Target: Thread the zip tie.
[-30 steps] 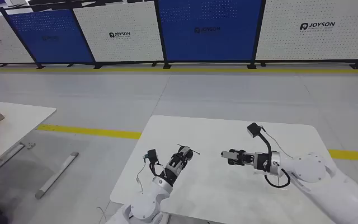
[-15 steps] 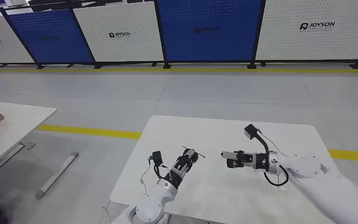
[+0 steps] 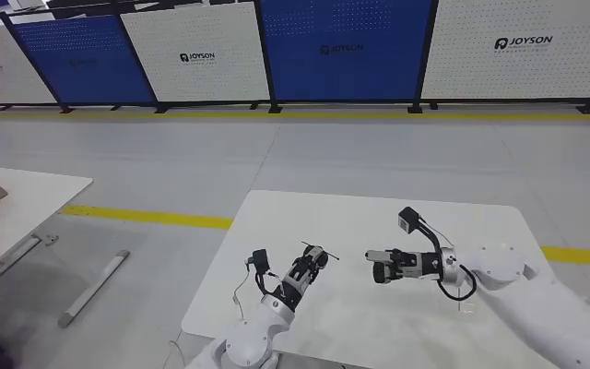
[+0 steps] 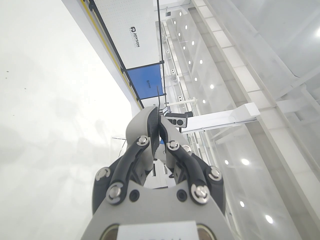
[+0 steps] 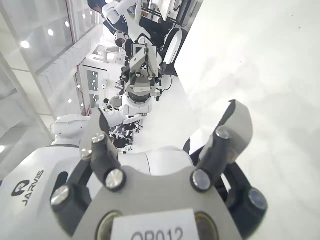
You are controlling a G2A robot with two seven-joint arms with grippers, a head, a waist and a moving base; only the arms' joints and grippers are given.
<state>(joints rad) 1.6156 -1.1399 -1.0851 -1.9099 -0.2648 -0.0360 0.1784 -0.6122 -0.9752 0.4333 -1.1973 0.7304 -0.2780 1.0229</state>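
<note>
Top view: left gripper, over the table's near-left part, pinches the zip tie, its thin tail poking out. Just right of it, the right gripper gapes wide, holding nothing. The limp tail could flex aside and miss that grasp.

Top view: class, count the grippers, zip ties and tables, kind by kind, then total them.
Grippers: 2, left gripper and right gripper
Zip tie: 1
Tables: 2, work table and side table
Total: 5
</note>
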